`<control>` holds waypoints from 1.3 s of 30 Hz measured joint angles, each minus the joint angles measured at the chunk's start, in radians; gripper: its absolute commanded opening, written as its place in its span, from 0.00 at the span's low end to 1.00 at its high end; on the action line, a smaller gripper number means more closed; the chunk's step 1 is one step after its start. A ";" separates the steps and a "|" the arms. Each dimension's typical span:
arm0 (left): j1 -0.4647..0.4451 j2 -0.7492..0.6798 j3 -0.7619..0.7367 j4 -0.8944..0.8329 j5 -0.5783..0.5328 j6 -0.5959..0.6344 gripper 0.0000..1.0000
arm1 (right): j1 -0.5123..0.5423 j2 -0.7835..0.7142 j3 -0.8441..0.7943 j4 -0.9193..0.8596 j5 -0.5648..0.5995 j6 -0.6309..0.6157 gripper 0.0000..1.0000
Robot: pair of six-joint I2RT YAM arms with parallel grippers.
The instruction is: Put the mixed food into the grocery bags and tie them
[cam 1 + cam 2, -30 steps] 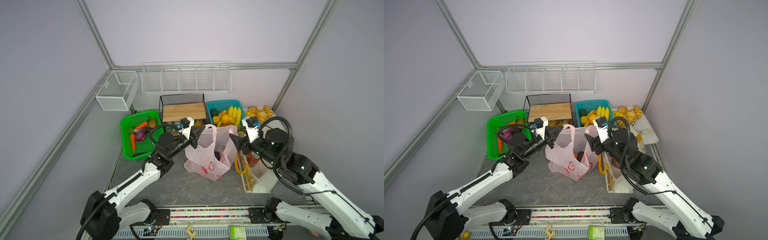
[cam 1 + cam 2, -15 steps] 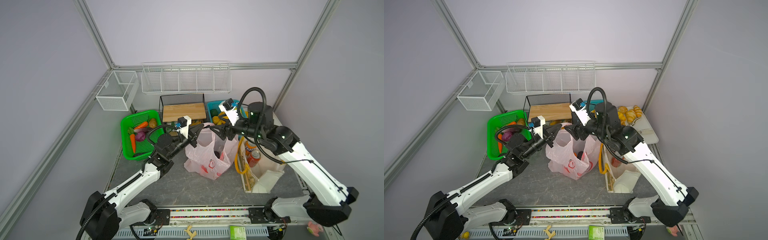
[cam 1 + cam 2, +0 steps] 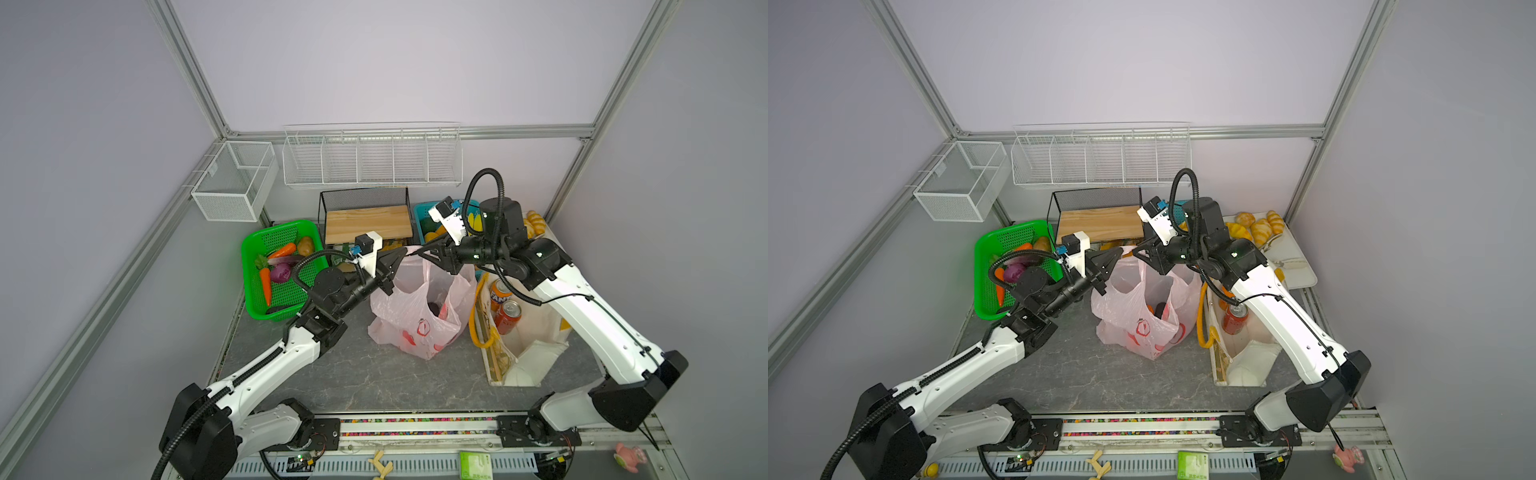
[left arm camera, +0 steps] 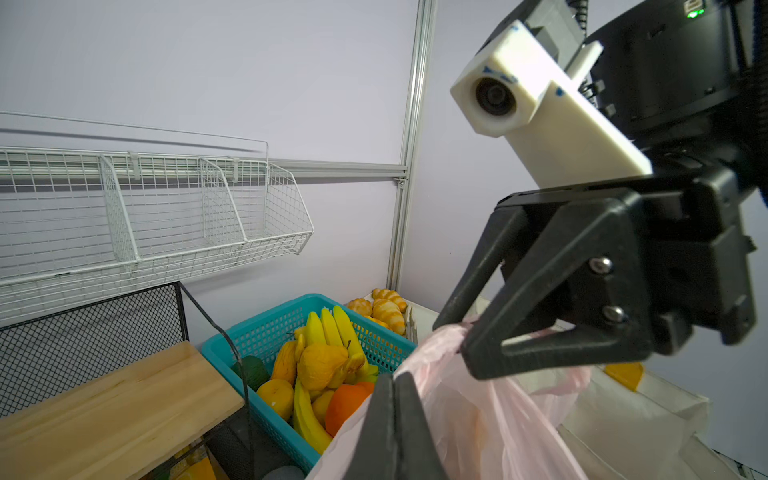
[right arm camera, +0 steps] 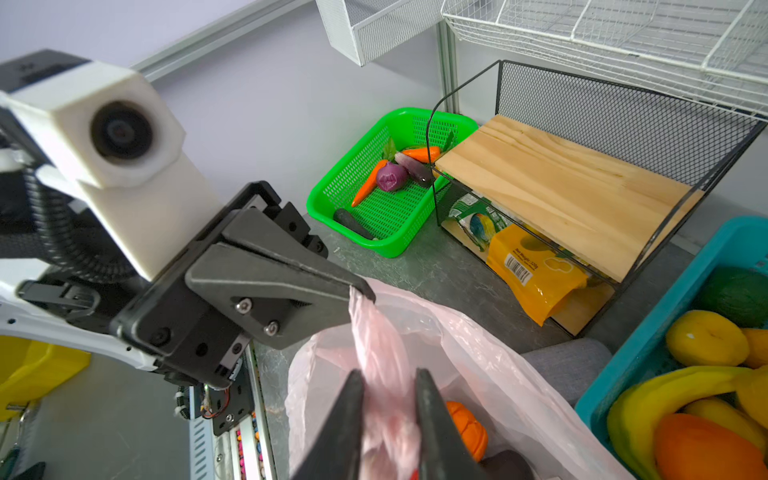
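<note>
The left claw [image 3: 400, 254] is pinching one handle of the pink bag [image 3: 419, 320] — jaws fully closed on the film. The right claw [image 3: 424, 252] is closing on the same handle, jaws narrow. Only that loop is being held raised, probably for tying. The bag is standing on the surface [image 3: 374, 374] beside the canvas tote [image 3: 536, 353].

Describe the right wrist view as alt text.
The left hand pinches and the right hand closes on the thin pink plastic bag near its top. An orange toy vegetable lies inside. Beyond sit a green mesh basket and a black wire rack.
</note>
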 measured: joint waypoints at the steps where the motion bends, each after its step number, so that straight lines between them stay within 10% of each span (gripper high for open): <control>1: 0.000 0.000 0.000 -0.004 0.000 0.002 0.00 | -0.001 -0.002 0.000 0.002 -0.005 0.003 0.07; 8: 0.002 -0.052 0.000 -0.066 -0.011 0.040 0.61 | 0.001 -0.026 0.006 0.013 -0.043 0.032 0.07; 12: 0.003 -0.159 -0.004 -0.147 -0.002 0.075 0.75 | 0.010 -0.041 0.039 0.015 -0.054 0.046 0.07; 32: -0.021 -0.099 0.183 -0.421 0.208 0.221 0.89 | 0.101 -0.024 0.167 -0.027 -0.008 0.044 0.08; 39: -0.021 -0.137 0.194 -0.528 0.072 0.269 0.89 | 0.131 0.004 0.169 -0.060 0.088 0.013 0.08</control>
